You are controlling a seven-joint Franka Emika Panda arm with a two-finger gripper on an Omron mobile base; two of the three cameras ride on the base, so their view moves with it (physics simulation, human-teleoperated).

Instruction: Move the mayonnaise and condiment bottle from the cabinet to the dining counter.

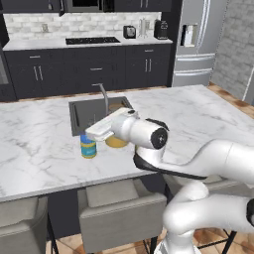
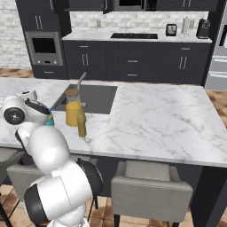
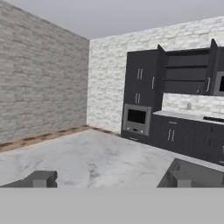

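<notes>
Mayo [image 1: 88,146] sits on counter [image 1: 198,119] near sink, bottle [image 2: 81,123] just right by yellow cup. My gripper [image 3: 109,180] spread wide, holding nothing. Guess job's near done: lift straight, don't clip jar.

On the tabletop [image 1: 208,119] stand one blue-lidded jar [image 1: 88,146], one yellow cup [image 2: 73,113] and one small bottle [image 2: 82,125]. One sink [image 2: 95,97] has one faucet [image 1: 103,94]. Three stools [image 1: 121,208] line the near edge.
</notes>
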